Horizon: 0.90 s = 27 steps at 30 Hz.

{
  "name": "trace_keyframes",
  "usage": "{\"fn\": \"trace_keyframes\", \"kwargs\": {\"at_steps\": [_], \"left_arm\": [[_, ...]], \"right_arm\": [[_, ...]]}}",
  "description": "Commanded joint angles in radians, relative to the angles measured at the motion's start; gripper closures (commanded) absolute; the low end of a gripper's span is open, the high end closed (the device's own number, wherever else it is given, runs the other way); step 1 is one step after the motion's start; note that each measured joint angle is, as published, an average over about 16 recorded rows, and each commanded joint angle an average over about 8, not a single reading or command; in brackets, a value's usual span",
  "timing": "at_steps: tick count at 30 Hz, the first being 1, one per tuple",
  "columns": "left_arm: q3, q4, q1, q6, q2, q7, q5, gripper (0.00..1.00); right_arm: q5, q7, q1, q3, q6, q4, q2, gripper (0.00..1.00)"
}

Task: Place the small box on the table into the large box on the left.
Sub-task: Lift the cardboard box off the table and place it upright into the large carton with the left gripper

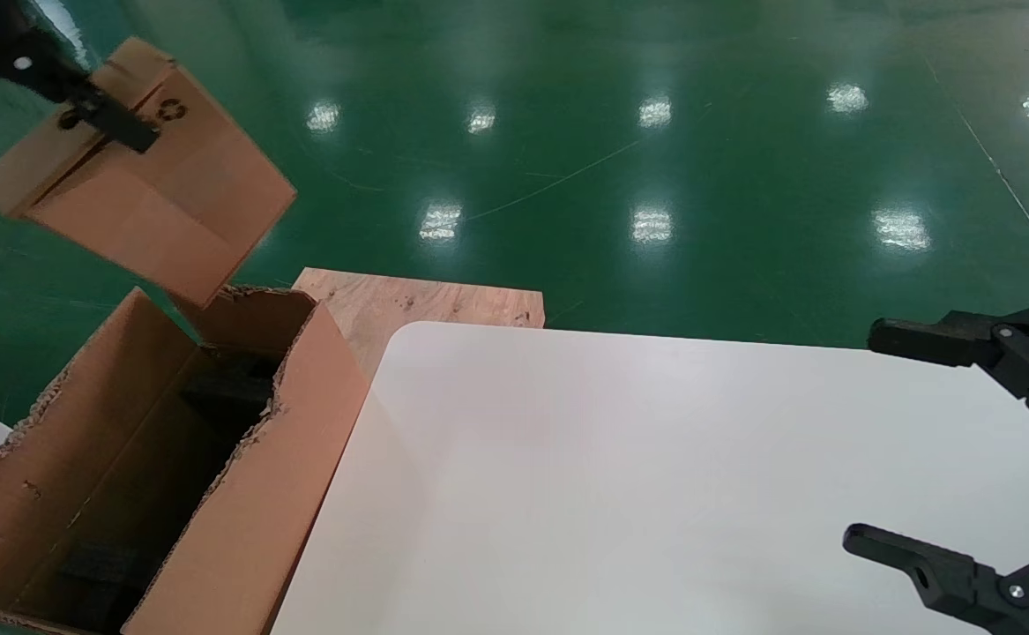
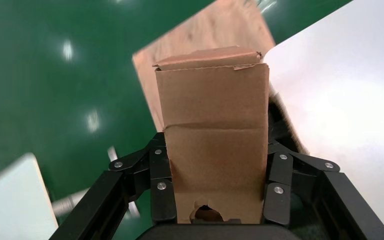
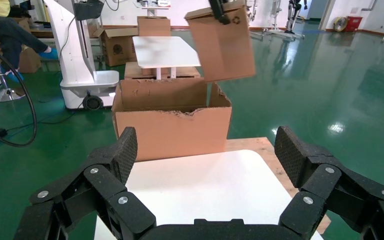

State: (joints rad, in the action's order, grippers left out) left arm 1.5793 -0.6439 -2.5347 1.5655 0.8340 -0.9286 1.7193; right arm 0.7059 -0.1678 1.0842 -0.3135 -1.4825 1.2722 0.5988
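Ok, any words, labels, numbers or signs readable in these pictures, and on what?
No readable words or numbers in any view.
Recycling symbol, a sign with no text: printed on the small box, near the left gripper that holds it above the large box.
The same symbol shows on that box in the right wrist view.

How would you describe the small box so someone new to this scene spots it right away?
Find the large box, the torn-rimmed carton left of the white table. Above its far end, the left gripper holds the small box tilted in the air. It has clean edges, a recycling symbol and a punched hole.
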Motion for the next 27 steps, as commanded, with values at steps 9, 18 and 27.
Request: {"fn": "trace_keyframes", "kwargs": {"at_steps": [9,18,27], "left_arm": [[0.090,0.115,0.060,0.022,-0.009,-0.061,-0.019,1.00],[0.150,0.147,0.093,0.012,-0.030,-0.078,-0.057,1.00],[0.185,0.224,0.191,-0.027,-0.026,-0.086,-0.066,1.00]], "right_arm": [[0.000,0.000,0.000,0.000,0.000,0.000,0.000,0.00],[0.000,0.000,0.000,-0.001,0.000,0.000,0.000,0.00],[-0.001,0.000,0.000,-0.001,0.000,0.000,0.000,0.00]]}}
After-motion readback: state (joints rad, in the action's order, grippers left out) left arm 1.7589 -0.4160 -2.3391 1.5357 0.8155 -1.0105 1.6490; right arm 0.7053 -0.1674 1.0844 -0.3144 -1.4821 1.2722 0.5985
